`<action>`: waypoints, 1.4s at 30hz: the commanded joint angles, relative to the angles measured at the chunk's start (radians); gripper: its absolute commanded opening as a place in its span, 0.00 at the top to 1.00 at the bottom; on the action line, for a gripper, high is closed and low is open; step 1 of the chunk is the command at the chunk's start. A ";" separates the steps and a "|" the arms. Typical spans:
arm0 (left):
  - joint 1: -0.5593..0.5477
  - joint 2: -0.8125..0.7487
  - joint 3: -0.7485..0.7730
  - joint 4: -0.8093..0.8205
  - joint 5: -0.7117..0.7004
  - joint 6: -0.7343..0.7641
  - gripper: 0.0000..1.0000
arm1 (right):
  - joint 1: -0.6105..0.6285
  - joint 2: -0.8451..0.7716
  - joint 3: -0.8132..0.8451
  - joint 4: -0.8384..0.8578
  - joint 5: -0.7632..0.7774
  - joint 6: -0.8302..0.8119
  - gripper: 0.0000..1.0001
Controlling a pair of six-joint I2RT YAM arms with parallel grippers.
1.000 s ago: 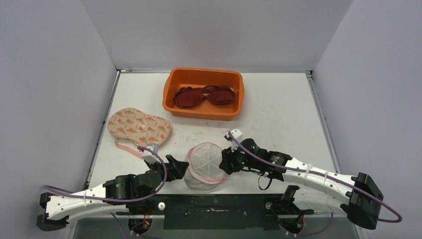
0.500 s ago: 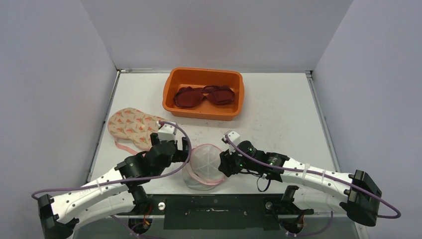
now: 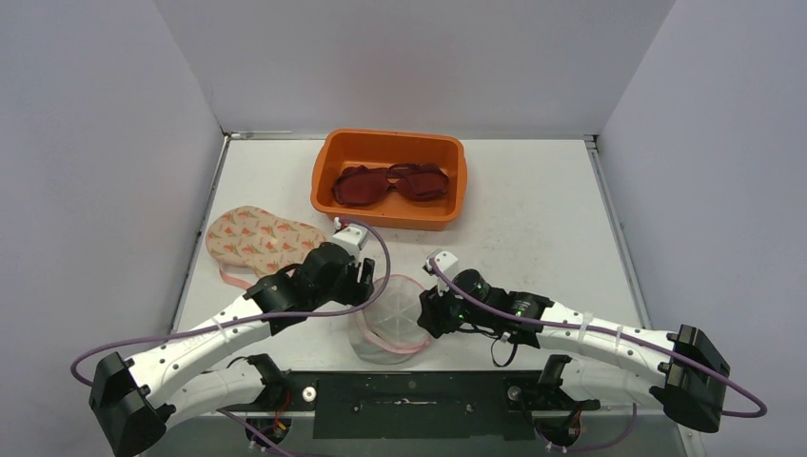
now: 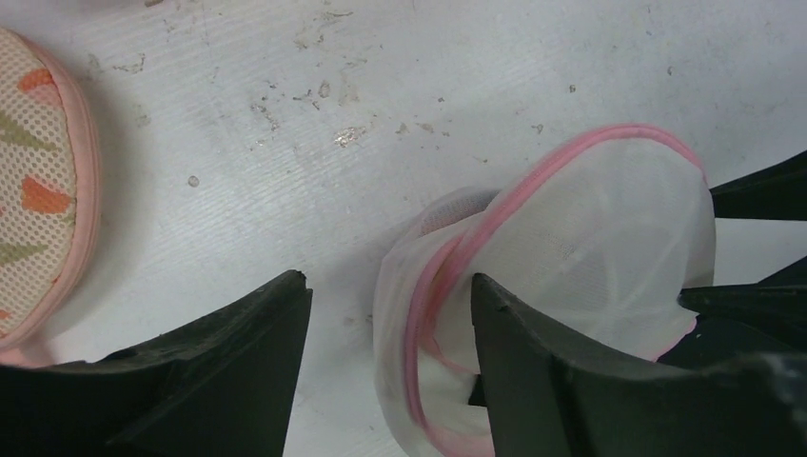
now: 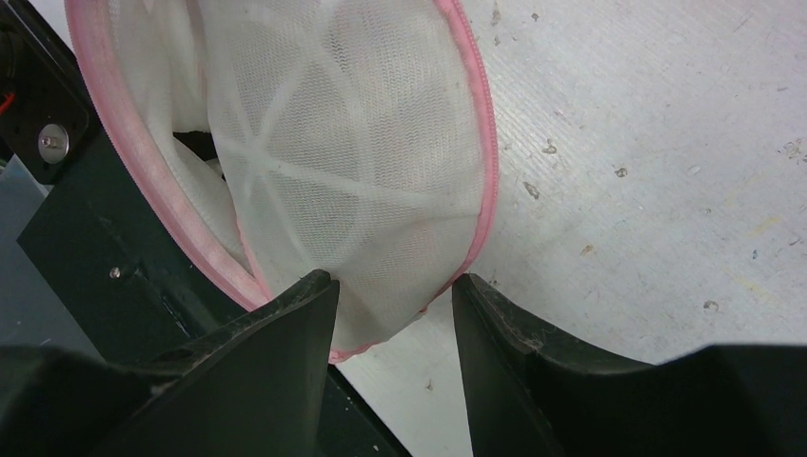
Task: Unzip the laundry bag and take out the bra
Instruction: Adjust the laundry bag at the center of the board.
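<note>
The laundry bag [image 3: 388,322] is a round white mesh pouch with pink trim, lying near the table's front edge. My left gripper [image 3: 365,288] is open at the bag's far-left side. In the left wrist view its jaws [image 4: 385,295] straddle the bag's [image 4: 590,238] pink rim. My right gripper [image 3: 424,314] is open at the bag's right edge, with a corner of the mesh [image 5: 352,143] lying between its fingertips [image 5: 392,286]. A peach floral bra [image 3: 263,243] lies flat on the table left of the bag and also shows in the left wrist view [image 4: 33,190]. What is inside the bag is unclear.
An orange tub [image 3: 328,190] stands at the back centre with a dark red bra [image 3: 392,182] in it. The black base rail [image 5: 86,248] runs just below the bag at the table's front edge. Grey walls close in the table on three sides.
My left arm has moved toward the back and turned, from the bag's left to over its far-left rim. My right gripper has stayed at the bag's right edge.
</note>
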 commanded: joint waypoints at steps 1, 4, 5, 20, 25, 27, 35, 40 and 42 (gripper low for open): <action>0.031 0.016 0.040 0.043 0.049 0.041 0.51 | 0.012 -0.018 0.032 0.021 0.019 -0.016 0.52; 0.044 0.028 0.031 0.035 0.058 0.039 0.63 | 0.012 -0.036 0.026 0.019 0.018 -0.016 0.52; 0.044 0.025 0.028 0.035 0.061 0.037 0.64 | 0.013 -0.041 0.025 0.017 0.019 -0.016 0.52; 0.042 -0.264 0.015 0.116 0.007 -0.119 1.00 | 0.011 -0.241 0.028 0.026 0.221 0.079 0.20; 0.029 -0.319 0.121 0.155 -0.045 -0.197 1.00 | 0.009 -0.366 0.038 0.064 0.366 0.124 0.16; 0.004 -0.284 0.170 0.167 -0.059 -0.201 1.00 | 0.009 -0.407 0.031 0.089 0.410 0.149 0.15; -0.324 -0.211 0.033 0.471 -0.440 -0.119 1.00 | 0.004 -0.428 -0.028 0.170 0.404 0.413 0.14; -0.399 -0.168 -0.164 0.645 -0.523 -0.201 1.00 | 0.001 -0.412 -0.084 0.194 0.397 0.585 0.13; -0.413 -0.146 -0.213 0.684 -0.524 -0.241 1.00 | 0.000 -0.410 -0.097 0.184 0.410 0.624 0.13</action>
